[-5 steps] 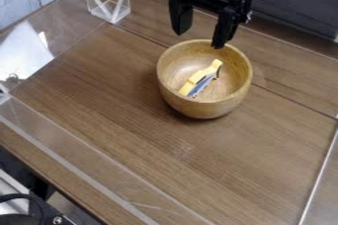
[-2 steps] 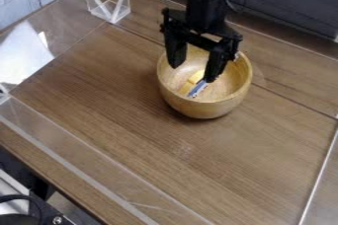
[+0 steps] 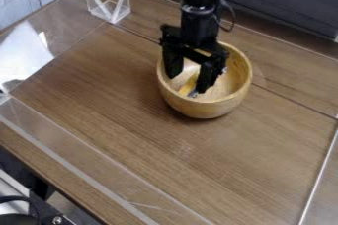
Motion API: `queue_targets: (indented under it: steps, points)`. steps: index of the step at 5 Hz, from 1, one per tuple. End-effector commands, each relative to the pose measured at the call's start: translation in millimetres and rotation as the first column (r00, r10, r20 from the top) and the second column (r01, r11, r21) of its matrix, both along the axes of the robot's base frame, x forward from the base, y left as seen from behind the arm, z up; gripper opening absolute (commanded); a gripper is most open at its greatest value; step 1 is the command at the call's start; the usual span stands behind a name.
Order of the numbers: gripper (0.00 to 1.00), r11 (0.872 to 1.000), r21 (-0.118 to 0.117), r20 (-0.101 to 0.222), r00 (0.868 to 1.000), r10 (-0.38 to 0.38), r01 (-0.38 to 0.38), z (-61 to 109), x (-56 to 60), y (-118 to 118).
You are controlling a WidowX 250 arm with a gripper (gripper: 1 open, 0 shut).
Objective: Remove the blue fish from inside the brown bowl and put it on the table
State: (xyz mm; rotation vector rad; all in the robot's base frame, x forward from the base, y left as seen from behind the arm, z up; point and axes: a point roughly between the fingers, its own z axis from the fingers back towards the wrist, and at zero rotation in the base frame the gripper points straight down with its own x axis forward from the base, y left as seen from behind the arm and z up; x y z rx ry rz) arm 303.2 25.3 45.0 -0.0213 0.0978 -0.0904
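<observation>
The brown bowl [image 3: 205,104] stands on the table [image 3: 145,140], a little behind its middle. The blue fish [image 3: 195,79] lies inside the bowl, showing a yellow edge and a strip of blue, partly hidden by the fingers. My gripper [image 3: 193,76] points straight down into the bowl, open, with one dark finger on each side of the fish. I cannot tell whether the fingers touch the fish.
A clear plastic stand [image 3: 109,4] sits at the back left of the table. A glossy transparent edge [image 3: 79,165] runs along the front and left sides. A dark wall is behind the arm.
The gripper has come down from above the bowl's far rim into the bowl, shifting slightly left, and its fingers now straddle the fish. The jaws stayed open.
</observation>
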Motion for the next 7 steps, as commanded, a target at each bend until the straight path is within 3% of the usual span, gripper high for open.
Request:
queue_targets:
  steps: [1, 3, 5, 7]
  points:
    - [1.00, 0.999, -0.003, 0.085, 0.995, -0.045, 0.045, 6.8, 21.2, 8]
    - [1.00, 0.994, -0.019, 0.098, 0.990, -0.103, 0.105, 15.2, 24.2, -18]
    - [1.00, 0.973, -0.029, 0.107, 0.969, -0.223, 0.228, 15.3, 19.6, -29]
    - [1.00, 0.979, -0.047, 0.110, 0.975, -0.192, 0.198, 17.6, 19.8, -25]
